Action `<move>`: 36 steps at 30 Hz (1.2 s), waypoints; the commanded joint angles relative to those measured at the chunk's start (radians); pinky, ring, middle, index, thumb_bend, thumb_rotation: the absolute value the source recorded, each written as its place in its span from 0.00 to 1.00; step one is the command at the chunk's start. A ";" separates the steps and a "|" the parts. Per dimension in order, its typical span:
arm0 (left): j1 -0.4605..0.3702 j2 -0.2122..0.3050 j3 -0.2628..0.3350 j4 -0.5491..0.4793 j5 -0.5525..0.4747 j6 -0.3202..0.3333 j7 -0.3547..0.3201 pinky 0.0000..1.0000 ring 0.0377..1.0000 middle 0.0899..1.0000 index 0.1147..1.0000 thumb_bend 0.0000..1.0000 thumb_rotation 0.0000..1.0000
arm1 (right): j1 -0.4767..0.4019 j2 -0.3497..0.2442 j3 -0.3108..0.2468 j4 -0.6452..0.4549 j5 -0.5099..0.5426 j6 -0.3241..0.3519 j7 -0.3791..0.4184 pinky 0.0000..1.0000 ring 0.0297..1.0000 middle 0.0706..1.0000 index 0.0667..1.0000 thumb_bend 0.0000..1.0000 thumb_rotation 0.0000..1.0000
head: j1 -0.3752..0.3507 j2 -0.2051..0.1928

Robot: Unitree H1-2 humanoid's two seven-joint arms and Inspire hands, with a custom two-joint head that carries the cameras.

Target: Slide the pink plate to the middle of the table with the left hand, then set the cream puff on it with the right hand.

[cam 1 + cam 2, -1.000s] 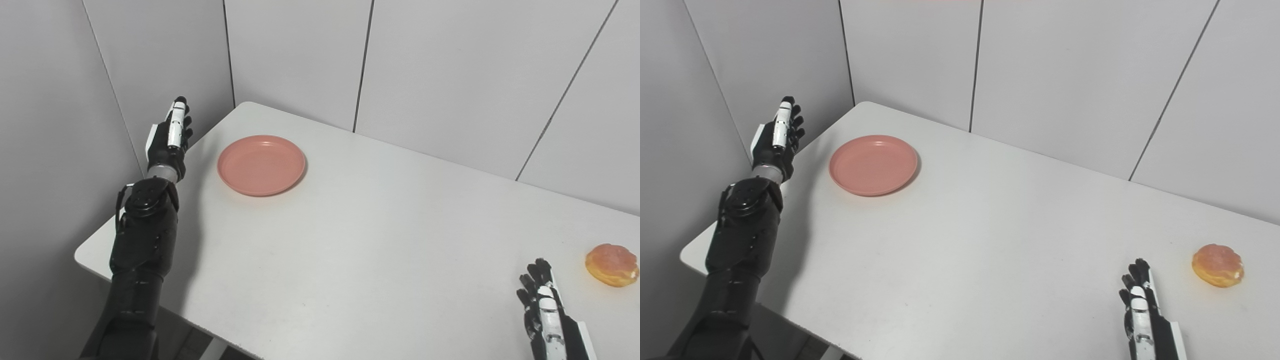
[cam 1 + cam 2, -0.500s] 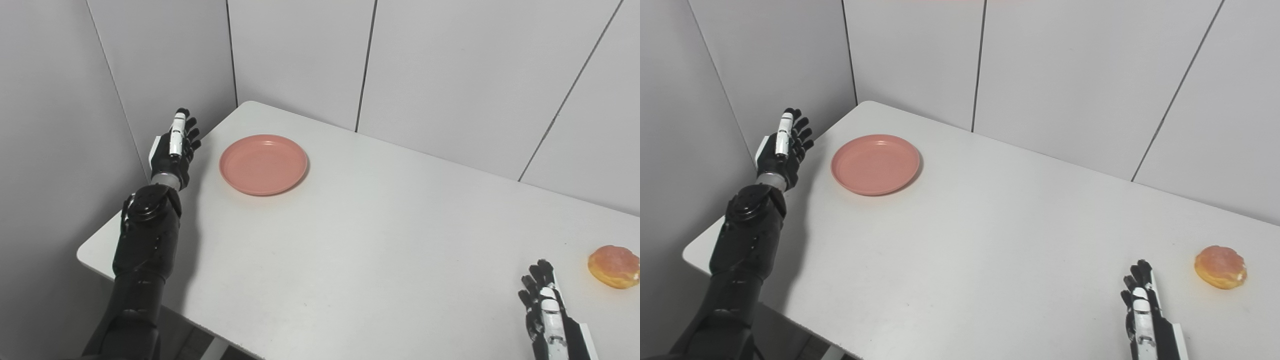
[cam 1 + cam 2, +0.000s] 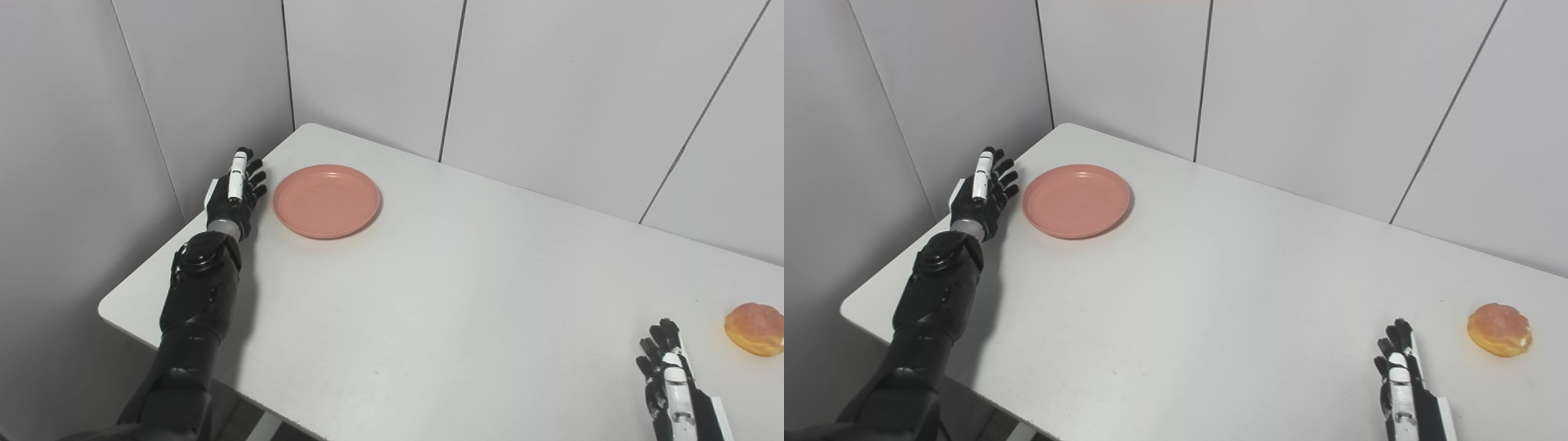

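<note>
The pink plate (image 3: 326,200) lies empty near the far left corner of the white table (image 3: 465,294). My left hand (image 3: 236,195) is open, fingers spread, just left of the plate's rim and apart from it. The cream puff (image 3: 754,328), golden with a pinkish top, lies at the right edge of the table. My right hand (image 3: 670,380) is open and empty at the front right, left of and nearer than the cream puff. The same scene shows in the right eye view, with the plate (image 3: 1076,200) and the cream puff (image 3: 1499,329).
Grey panel walls (image 3: 551,79) close in the table at the back and on the left. The table's left edge (image 3: 153,263) runs right beside my left forearm.
My left hand has come down and to the right, from beside the wall to just left of the plate. The camera has shifted slightly. The plate, cream puff and right hand have stayed put.
</note>
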 commanded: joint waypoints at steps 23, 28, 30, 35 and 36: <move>-0.100 -0.014 -0.046 0.125 -0.005 -0.063 -0.020 0.92 0.93 0.93 0.91 0.36 1.00 | -0.020 0.002 -0.001 -0.037 0.001 -0.024 -0.004 1.00 1.00 1.00 1.00 0.00 1.00 | -0.014 0.014; -0.083 -0.035 -0.050 0.147 -0.046 -0.080 -0.085 0.95 0.96 0.95 0.93 0.38 1.00 | -0.020 0.002 -0.001 -0.039 0.004 -0.018 -0.001 1.00 1.00 1.00 1.00 0.00 1.00 | -0.020 0.021; -0.075 -0.045 -0.059 0.127 -0.048 -0.065 -0.084 0.96 0.96 0.96 0.94 0.38 1.00 | -0.021 0.001 0.000 -0.038 0.007 -0.020 0.002 1.00 1.00 1.00 1.00 0.00 1.00 | -0.023 0.022; -0.045 -0.073 -0.086 0.067 -0.047 -0.053 -0.087 0.97 0.96 0.95 0.93 0.37 1.00 | -0.020 0.003 0.002 -0.035 0.003 -0.028 0.001 1.00 1.00 1.00 1.00 0.00 1.00 | -0.033 0.025; -0.042 -0.075 -0.089 0.060 -0.045 -0.050 -0.086 0.96 0.96 0.95 0.93 0.37 1.00 | -0.020 0.003 0.002 -0.033 0.004 -0.030 0.003 1.00 1.00 1.00 1.00 0.01 1.00 | -0.033 0.025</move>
